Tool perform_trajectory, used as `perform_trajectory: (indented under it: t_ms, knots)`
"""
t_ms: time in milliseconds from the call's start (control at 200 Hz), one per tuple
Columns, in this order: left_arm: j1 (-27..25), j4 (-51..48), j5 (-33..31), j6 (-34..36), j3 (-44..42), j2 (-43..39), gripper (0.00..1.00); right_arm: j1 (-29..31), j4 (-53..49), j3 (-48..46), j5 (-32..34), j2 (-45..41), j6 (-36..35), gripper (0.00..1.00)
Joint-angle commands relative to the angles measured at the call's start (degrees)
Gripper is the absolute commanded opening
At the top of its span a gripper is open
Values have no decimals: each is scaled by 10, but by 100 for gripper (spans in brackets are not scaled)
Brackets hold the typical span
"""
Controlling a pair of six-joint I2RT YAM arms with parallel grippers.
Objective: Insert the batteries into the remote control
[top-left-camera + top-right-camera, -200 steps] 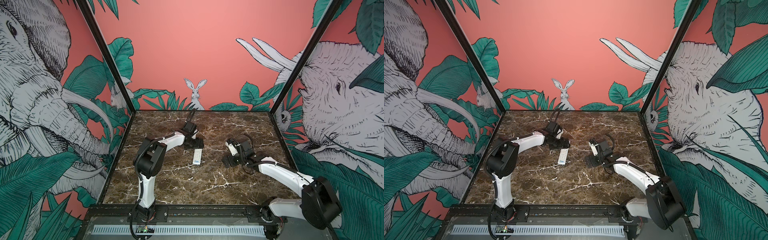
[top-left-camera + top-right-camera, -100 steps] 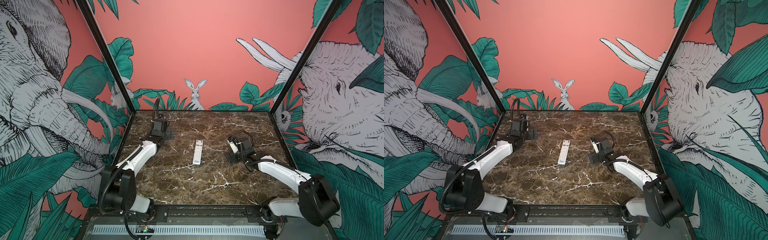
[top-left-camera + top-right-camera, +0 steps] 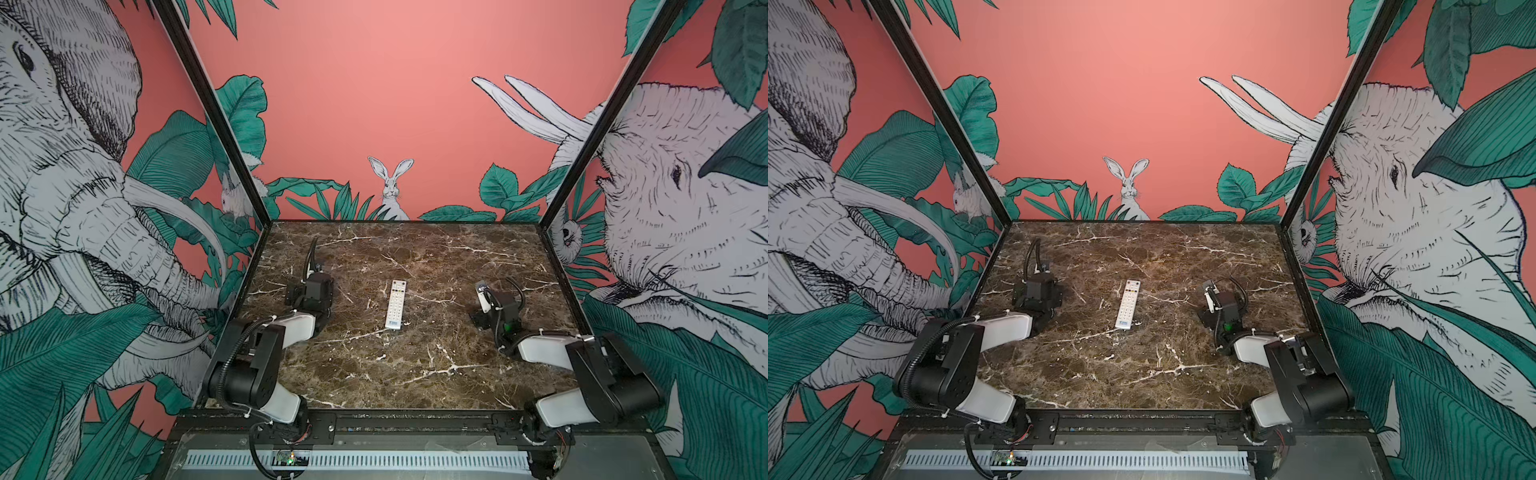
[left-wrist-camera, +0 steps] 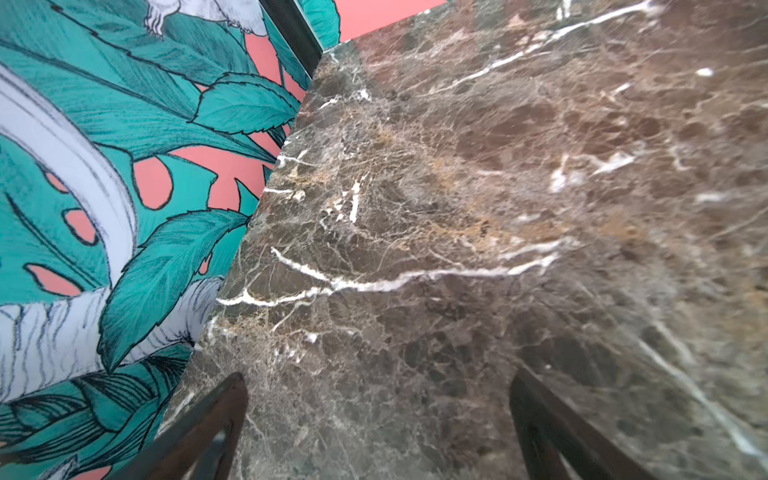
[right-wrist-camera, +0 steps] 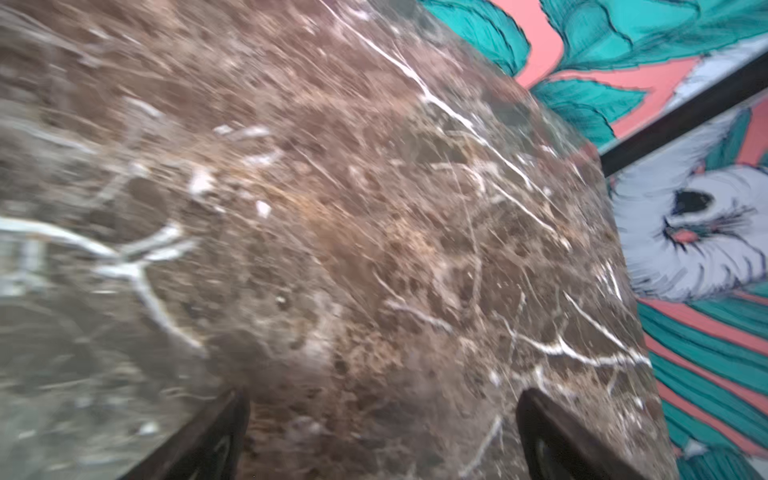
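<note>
Remote control: buttons up.
Left gripper: wide, empty, 9 o'clock.
Right gripper: likewise, 3 o'clock.
Risk: batteries unseen (loaded?); a nudge slides it.

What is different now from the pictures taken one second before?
The left gripper left the far end of the remote control and drew back to the left side of the table; the right gripper drew back a little to the right. Both stand open, empty. The remote control lies where it was, buttons up.
</note>
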Motion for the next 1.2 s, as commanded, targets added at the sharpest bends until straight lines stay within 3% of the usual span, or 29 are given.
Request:
perform_trajectory:
  t_ms: [0,90,230,305,440,505,575,645,725,1195]
  knots:
    - [28,162,60,19,-35,5,99,-21,129,6,10,-1,10,100]
    - [58,123,120,-6,-29,-6,99,-54,114,10,-26,-6,40,100]
    - [63,131,131,-8,-33,-6,99,-121,104,18,-100,7,101,100]
    - [65,153,160,0,-44,-3,99,-149,189,-2,-154,51,120,100]
    - [67,303,194,21,-93,38,99,-152,160,8,-129,45,134,100]
    - [69,220,196,6,-79,12,99,-151,144,14,-93,42,145,100]
    - [70,278,198,15,-89,32,99,-152,162,10,-82,48,149,99]
    - [71,229,199,6,-82,14,100,-152,153,11,-82,45,148,99]
    - [71,266,196,12,-87,27,100,-152,153,12,-84,44,148,99]
    - [70,243,197,9,-84,18,100,-152,151,14,-95,47,145,99]
